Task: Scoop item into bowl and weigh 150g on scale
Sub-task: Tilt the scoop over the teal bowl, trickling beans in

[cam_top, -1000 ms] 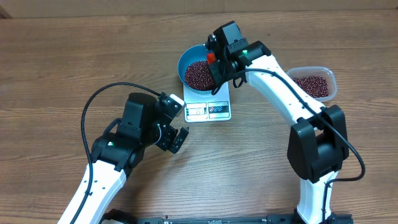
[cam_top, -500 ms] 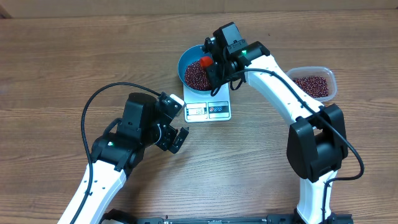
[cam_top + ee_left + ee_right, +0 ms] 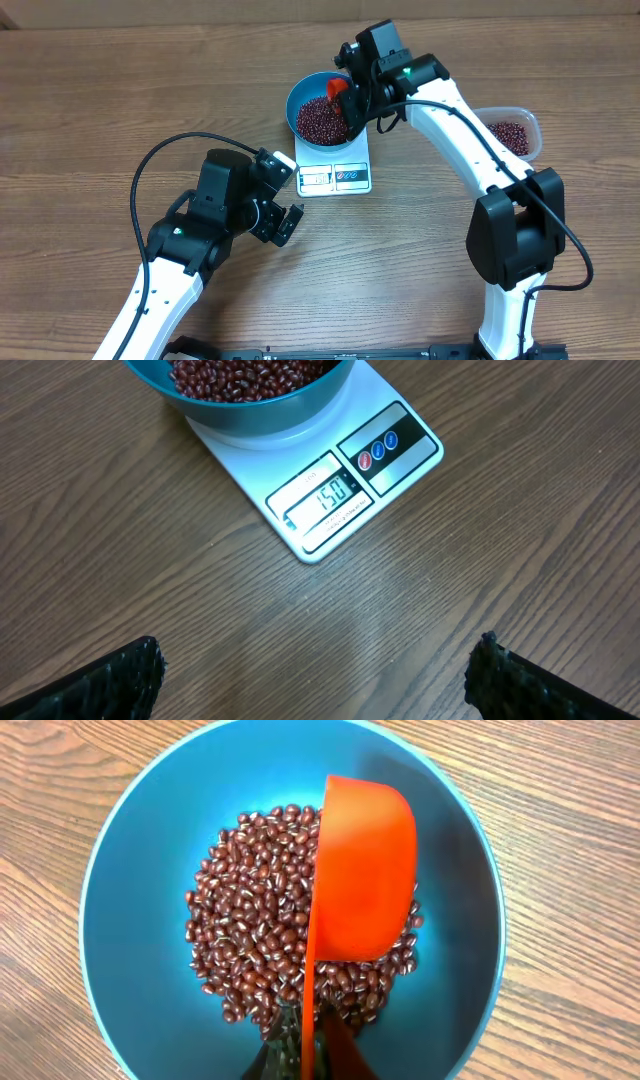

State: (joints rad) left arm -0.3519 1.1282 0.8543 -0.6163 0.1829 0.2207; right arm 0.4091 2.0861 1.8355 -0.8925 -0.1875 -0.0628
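Scale (image 3: 330,500) reading 150, beans (image 3: 260,940) in the blue bowl (image 3: 130,920) atop it: your right gripper (image 3: 300,1055), clamped on the orange scoop (image 3: 365,870) above them, could shed stragglers or nudge the rim off target; left gripper (image 3: 285,222) hangs open.

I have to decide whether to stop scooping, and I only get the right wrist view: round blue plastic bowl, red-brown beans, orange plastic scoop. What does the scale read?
Observer: In the left wrist view, the display of the small flat white rectangular kitchen scale reads 150.
Operator: Good. Where is my other arm?
Observer: The left gripper is open and empty, on the near side of the scale and apart from it.
Operator: Any supply left?
Observer: Yes. The clear rounded-rectangular plastic tub beside the right arm holds dark red-brown beans.
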